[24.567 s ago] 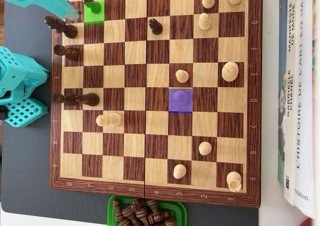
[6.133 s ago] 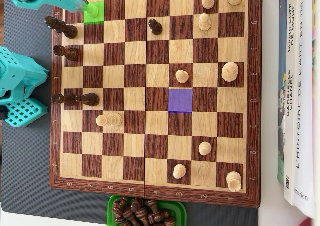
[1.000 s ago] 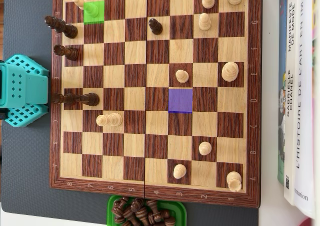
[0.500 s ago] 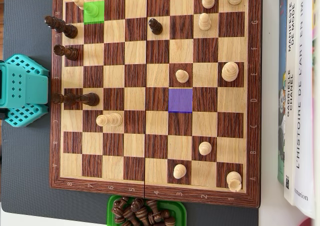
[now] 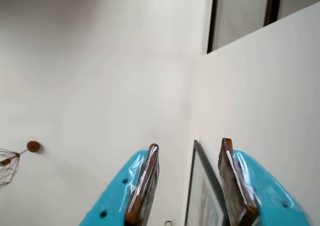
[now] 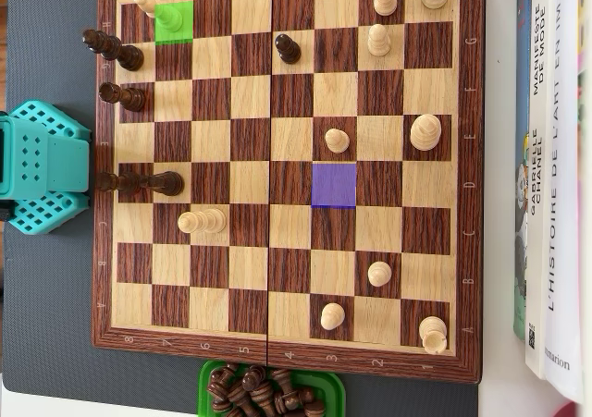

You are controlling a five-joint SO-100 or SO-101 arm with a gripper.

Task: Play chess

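We see the teal two-finger gripper point(image 5: 189, 186) only in the wrist view, its brown-padded fingers point(image 5: 145, 183) standing apart with nothing between them, pointed up at a pale wall and a framed picture point(image 5: 202, 196) rather than at the board. In the overhead view the teal arm base point(image 6: 42, 167) sits folded on the dark grey mat point(image 6: 51, 297) at the left edge of the wooden chessboard point(image 6: 287, 172), so no finger is near any piece.

The light wooden piece point(image 6: 146, 1) stands at the top-left corner of the board, on the green-highlighted square point(image 6: 174, 21), its top leaning out to the left in this view; we cannot tell surely whether its foot lies wholly inside that square. From the base it lies up and to the right, with dark pieces point(image 6: 116, 49) along the near file between. The purple-highlighted square point(image 6: 333, 185) mid-board is bare.

Below the board a green tray point(image 6: 208, 380) holds captured dark pieces point(image 6: 264, 391); books point(image 6: 555, 158) lie along the right.
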